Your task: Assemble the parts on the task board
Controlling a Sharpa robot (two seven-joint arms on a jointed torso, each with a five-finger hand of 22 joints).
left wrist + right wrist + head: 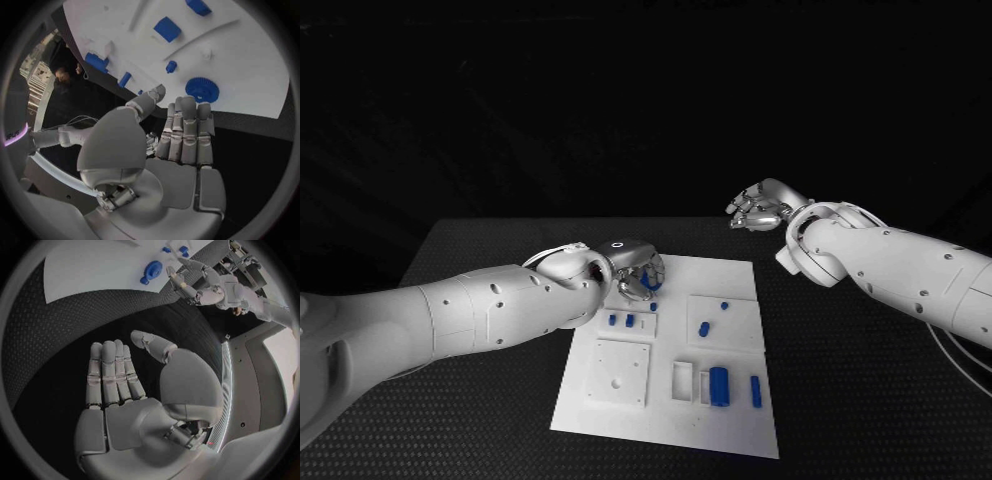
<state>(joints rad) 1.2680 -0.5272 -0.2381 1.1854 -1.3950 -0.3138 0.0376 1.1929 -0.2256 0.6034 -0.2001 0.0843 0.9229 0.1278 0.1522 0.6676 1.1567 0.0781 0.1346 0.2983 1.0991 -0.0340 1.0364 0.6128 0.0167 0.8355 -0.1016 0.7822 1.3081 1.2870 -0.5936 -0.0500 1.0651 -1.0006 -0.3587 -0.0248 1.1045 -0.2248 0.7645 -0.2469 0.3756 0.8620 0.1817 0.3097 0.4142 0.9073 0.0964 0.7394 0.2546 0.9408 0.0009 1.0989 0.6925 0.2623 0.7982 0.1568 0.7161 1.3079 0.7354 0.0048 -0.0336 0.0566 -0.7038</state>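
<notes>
The white task board (733, 425) lies in the middle of the black table. A blue gear (651, 283) sits near its far left corner. My left hand (632, 266) hovers at that corner, fingers bent and holding nothing; in the left wrist view the gear (201, 90) lies just past the fingertips (187, 107). My right hand (764, 208) is raised beyond the board's far right corner, fingers together and empty. In the right wrist view that hand (119, 385) is over bare table, with the board (94, 265), the gear (152, 272) and the left hand (200, 287) farther off.
Several small blue parts lie on the board: two pegs (620, 320) at the left, a short piece (705, 327) and a stud (726, 304) in the middle, a long block (720, 385) and a bar (756, 390) near the front. Black table (877, 400) surrounds the board.
</notes>
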